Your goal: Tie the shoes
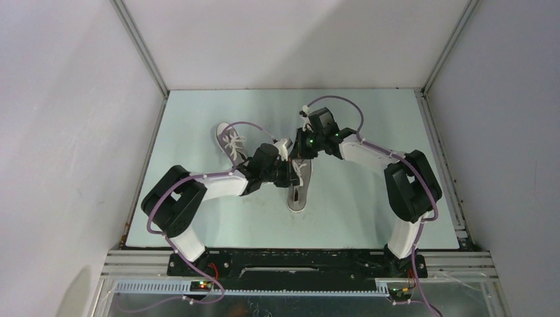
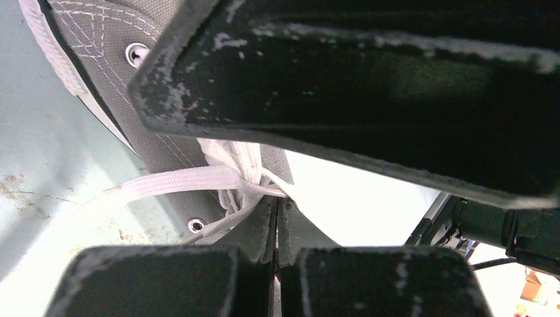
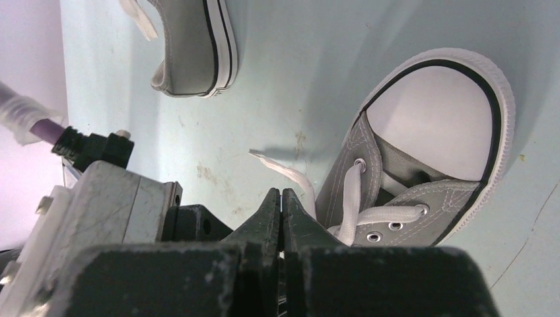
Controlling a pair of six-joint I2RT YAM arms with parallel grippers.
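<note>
1. At the middle of the bench (image 1: 370,218), the middle shoe (image 1: 297,198) lay between the two end effectors, which met over its laced part. The far shoe (image 1: 228,140) lay to its left and farther back, apart from both sets of fingertips.
2. The left end effector (image 2: 276,206) had its fingers pressed together. The tips sat right where the white laces (image 2: 191,179) crossed over the grey upper, beside a metal eyelet (image 2: 195,225). Whether a strand was pinched between them could not be told.
3. The right end effector (image 3: 282,196) also had its fingers together. A loose lace end (image 3: 277,170) lay on the bench just beyond the tips, and the middle shoe's white toe cap (image 3: 436,119) lay to the right of them. Whether it gripped the lace could not be told.
4. In the right wrist view, the far shoe showed at the top left, well apart from the fingertips, with dark stripes along its white sole.
</note>
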